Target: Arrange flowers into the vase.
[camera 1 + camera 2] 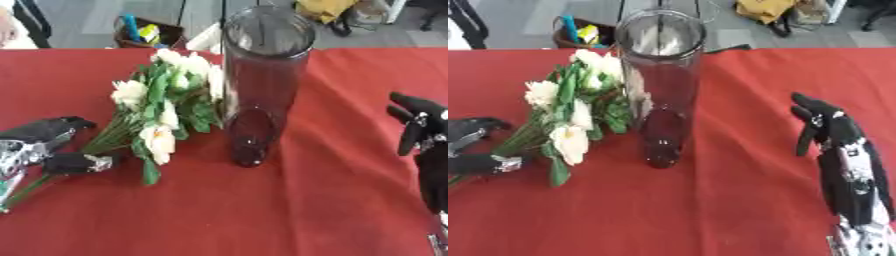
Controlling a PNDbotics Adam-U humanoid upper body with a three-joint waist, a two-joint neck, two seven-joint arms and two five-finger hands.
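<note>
A tall clear glass vase (267, 75) stands upright in the middle of the red table (262, 215). A bunch of white flowers (166, 100) with green leaves lies flat just left of it, heads touching the glass and stems (105, 140) running toward the lower left. My left hand (35, 137) is at the left edge, over the stem ends. Its fingers are stretched above the stems and its thumb (79, 163) lies across them, with a wide gap between. My right hand (842, 145) stands open at the right, fingers up, well clear of the vase.
Beyond the far table edge sits a dark basket (144, 32) with coloured items, and a yellow object (328, 7) lies on the floor. Bare red cloth stretches in front of the vase and between the vase and my right hand.
</note>
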